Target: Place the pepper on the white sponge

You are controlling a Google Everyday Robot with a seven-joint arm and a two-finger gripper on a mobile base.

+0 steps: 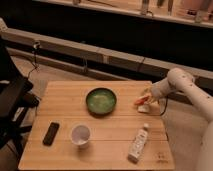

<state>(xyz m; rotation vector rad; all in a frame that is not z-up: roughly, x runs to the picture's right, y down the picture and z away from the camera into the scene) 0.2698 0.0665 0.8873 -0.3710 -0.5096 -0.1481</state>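
Observation:
The small red-orange pepper [139, 100] is at the right edge of the wooden table [65, 97], right at the tip of my gripper [145, 98]. The gripper reaches in from the right on the white arm [180, 82]. A small off-white block, the white sponge [144, 108], lies just below and in front of the pepper, partly hidden by the gripper. I cannot tell whether the pepper touches the sponge.
A green bowl [100, 100] sits mid-table, left of the pepper. A white cup [80, 134] and a black phone-like object [51, 133] are at the front left. A white labelled bottle [138, 143] lies at the front right. A dark chair [12, 100] stands at the left.

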